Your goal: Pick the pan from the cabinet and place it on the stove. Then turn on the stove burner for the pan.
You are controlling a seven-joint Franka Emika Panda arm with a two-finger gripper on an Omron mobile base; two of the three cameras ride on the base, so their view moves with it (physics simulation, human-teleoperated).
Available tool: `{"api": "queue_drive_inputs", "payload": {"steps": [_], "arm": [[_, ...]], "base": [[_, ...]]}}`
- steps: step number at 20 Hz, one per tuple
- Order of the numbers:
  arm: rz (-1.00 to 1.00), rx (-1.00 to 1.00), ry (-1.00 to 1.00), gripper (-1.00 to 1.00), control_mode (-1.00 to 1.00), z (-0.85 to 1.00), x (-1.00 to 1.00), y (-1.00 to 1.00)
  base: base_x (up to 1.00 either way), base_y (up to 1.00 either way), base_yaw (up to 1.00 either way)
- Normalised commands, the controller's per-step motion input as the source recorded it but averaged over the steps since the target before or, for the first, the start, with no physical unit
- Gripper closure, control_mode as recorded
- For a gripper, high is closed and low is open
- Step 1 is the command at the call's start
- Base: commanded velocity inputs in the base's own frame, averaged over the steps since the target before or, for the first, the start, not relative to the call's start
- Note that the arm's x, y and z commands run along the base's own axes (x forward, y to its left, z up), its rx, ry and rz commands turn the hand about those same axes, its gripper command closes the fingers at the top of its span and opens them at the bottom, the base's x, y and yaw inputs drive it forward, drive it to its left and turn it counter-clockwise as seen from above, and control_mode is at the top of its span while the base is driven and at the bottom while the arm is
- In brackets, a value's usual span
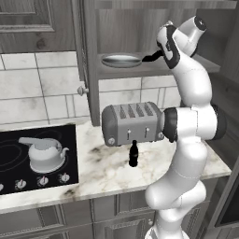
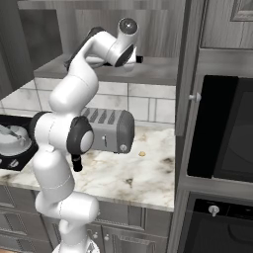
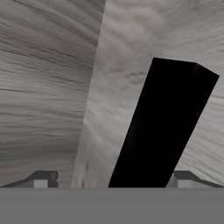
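Note:
The silver pan [image 1: 121, 59] lies on the bottom shelf of the open cabinet [image 1: 140, 71], its black handle [image 1: 151, 58] pointing right. My gripper [image 1: 159, 54] has reached into the cabinet at the end of that handle. In the hand view the handle [image 3: 162, 131] runs up between the two fingertips [image 3: 41, 179] of the gripper [image 3: 113, 181], nearer the right one. The jaws stand wide apart and do not press on it. The black stove [image 1: 18, 142] is at the lower left, its knobs [image 1: 42, 180] along the front.
A silver-white kettle [image 1: 44, 154] sits on the stove. A toaster [image 1: 133, 123] and a small black bottle [image 1: 133, 154] stand on the marble counter below the cabinet. An open cabinet door [image 1: 86, 60] juts out left of the pan. Ovens [image 2: 227, 133] stand at the right.

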Motion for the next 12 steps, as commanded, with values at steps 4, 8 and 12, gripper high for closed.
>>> {"api": "queue_drive_inputs", "payload": {"steps": [4,8,12], "arm": [[0.0,0.05,0.0,1.0,-1.0,-0.4,0.24,0.3],[0.0,0.05,0.0,1.0,-1.0,-0.42,0.21,0.27],[0.0,0.09,-0.01,1.0,-1.0,-0.39,0.16,0.15]], "base": [[0.0,0.0,0.0],[0.0,0.0,0.0],[0.0,0.0,0.0]]}}
